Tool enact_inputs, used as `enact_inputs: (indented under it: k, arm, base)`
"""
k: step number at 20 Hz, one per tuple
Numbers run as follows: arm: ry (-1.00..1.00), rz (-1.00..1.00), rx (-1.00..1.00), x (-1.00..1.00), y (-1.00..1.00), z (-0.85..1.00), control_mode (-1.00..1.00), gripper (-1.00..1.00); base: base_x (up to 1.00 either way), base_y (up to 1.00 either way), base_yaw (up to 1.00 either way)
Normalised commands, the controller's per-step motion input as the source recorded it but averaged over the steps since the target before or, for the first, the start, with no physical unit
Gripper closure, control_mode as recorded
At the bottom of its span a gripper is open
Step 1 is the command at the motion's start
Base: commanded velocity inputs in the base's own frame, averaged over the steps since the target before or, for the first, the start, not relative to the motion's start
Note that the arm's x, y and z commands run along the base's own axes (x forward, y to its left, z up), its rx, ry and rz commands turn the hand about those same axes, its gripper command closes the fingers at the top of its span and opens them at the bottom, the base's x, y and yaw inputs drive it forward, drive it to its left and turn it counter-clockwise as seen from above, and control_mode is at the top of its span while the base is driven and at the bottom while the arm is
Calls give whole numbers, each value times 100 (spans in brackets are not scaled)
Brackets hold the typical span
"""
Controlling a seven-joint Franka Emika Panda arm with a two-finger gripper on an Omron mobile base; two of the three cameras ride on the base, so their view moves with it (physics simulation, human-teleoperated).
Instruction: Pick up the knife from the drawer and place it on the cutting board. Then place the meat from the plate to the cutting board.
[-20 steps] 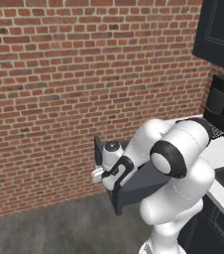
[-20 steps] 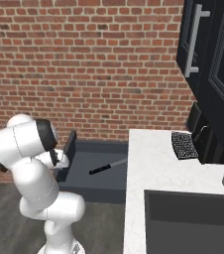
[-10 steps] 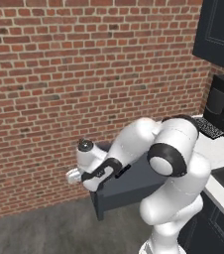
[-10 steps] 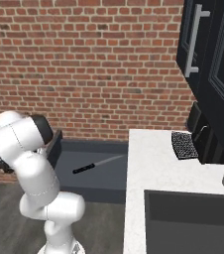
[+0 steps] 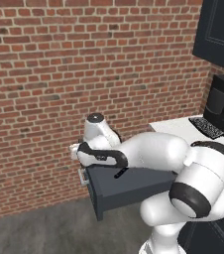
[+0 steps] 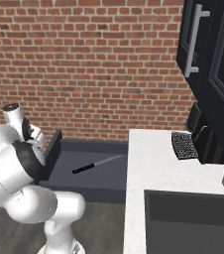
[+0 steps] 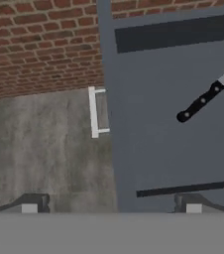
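Left base view: I am holding my gripper [image 5: 83, 158] above the front edge of the open drawer [image 5: 129, 187], near its front panel, with the black handle of the knife [image 5: 120, 173] showing just behind my forearm. Right base view: the knife [image 6: 98, 164] is lying flat on the drawer floor [image 6: 91, 173], handle toward the drawer front and blade pointing toward the white counter [image 6: 153, 163]; my hand is sitting beside the raised front panel. Hand view: I am looking down past the silver bar handle [image 7: 95, 112] at the drawer front [image 7: 110, 99]; my fingers [image 7: 32, 203] are spread wide and gripping nothing, and the knife [image 7: 208, 95] is lying well off to one side. I judge the step in hand to be the reach for the knife; next I need to shift over the handle, align with it and descend.
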Motion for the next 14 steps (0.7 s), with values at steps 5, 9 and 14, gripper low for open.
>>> enact_inputs:
  k: [5, 9, 14]
  arm:
    - [35, -36, 6, 11, -100, 30, -100, -100]
    - [37, -27, 5, 38, -100, -7, -100, -100]
    - [25, -6, 0, 22, -76, -35, -100, -100]
  base:
    - [0, 0, 0]
    - [0, 0, 0]
    - [0, 0, 0]
